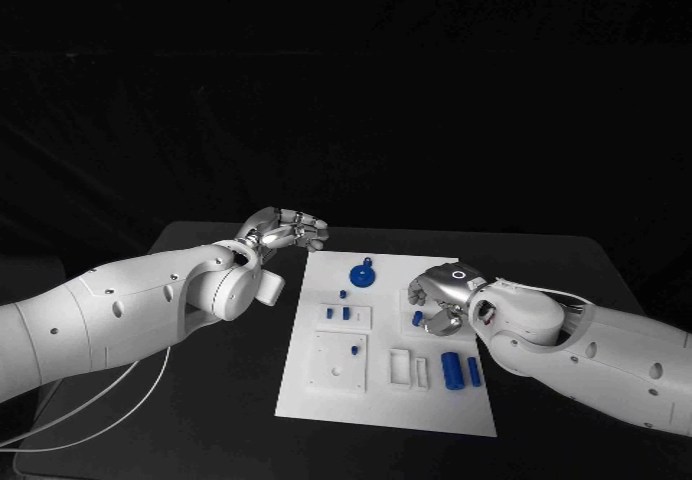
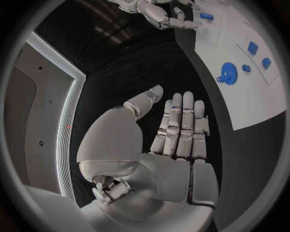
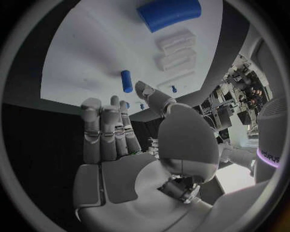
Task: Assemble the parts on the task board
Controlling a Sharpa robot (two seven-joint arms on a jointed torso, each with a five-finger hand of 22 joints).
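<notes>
The white task board (image 1: 325, 400) lies in the middle of the black table. On it are a round blue gear-like part (image 1: 364, 273), a small blue peg (image 1: 418, 318) and a thick blue cylinder (image 1: 451, 368) with a slimmer one (image 1: 475, 371) beside it. My right hand (image 1: 440, 298) hovers over the board's right side, just beside the small peg, holding nothing. In the right wrist view its fingers (image 3: 108, 130) are partly curled, with the peg (image 3: 126, 80) and the cylinder (image 3: 169, 13) beyond them. My left hand (image 1: 284, 232) hangs off the board's far left corner, its fingers (image 2: 181, 125) partly bent and empty.
Two white blocks (image 1: 339, 360) (image 1: 401, 368) stand on the board's near half, and a smaller block with two blue pieces (image 1: 340, 314) sits mid-board. A tiny blue peg (image 1: 343, 293) stands near the gear. A white cable (image 1: 87, 410) trails under my left arm.
</notes>
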